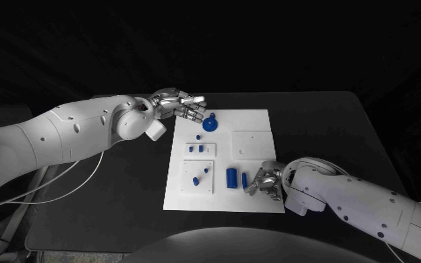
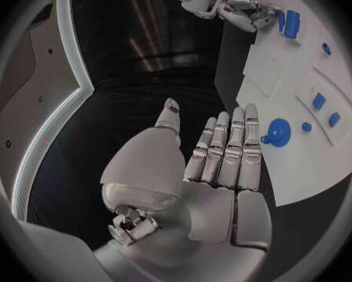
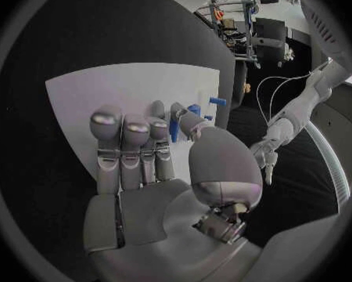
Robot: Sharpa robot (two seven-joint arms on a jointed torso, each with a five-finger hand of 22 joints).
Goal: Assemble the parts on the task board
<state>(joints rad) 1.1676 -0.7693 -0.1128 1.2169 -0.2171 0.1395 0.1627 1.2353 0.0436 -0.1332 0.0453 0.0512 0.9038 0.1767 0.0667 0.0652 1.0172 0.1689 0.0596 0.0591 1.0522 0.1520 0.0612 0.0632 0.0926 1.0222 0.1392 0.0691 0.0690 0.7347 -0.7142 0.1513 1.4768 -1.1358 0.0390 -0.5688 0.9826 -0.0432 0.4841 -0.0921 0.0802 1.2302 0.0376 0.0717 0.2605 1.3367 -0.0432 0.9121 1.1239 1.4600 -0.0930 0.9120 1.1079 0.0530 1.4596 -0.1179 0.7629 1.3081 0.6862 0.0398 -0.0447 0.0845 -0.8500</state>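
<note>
The task board [image 1: 250, 120] lies mid-worktop. Blue parts [image 1: 232, 178] lie loose near its near edge, a round one [image 1: 210, 123] at the far edge, so assembly looks mostly undone. The left hand [image 1: 182, 106] hovers released; whether the right hand [image 1: 266, 181] holds anything, I cannot tell.

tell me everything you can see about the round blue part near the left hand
The round blue part is a flat disc, plastic by its look, with a small knob jutting from its rim toward the board's far edge. It lies flat on the white task board, near the board's far left corner. The left hand's fingertips hover close beside it with fingers straight; they are not touching it.
</note>
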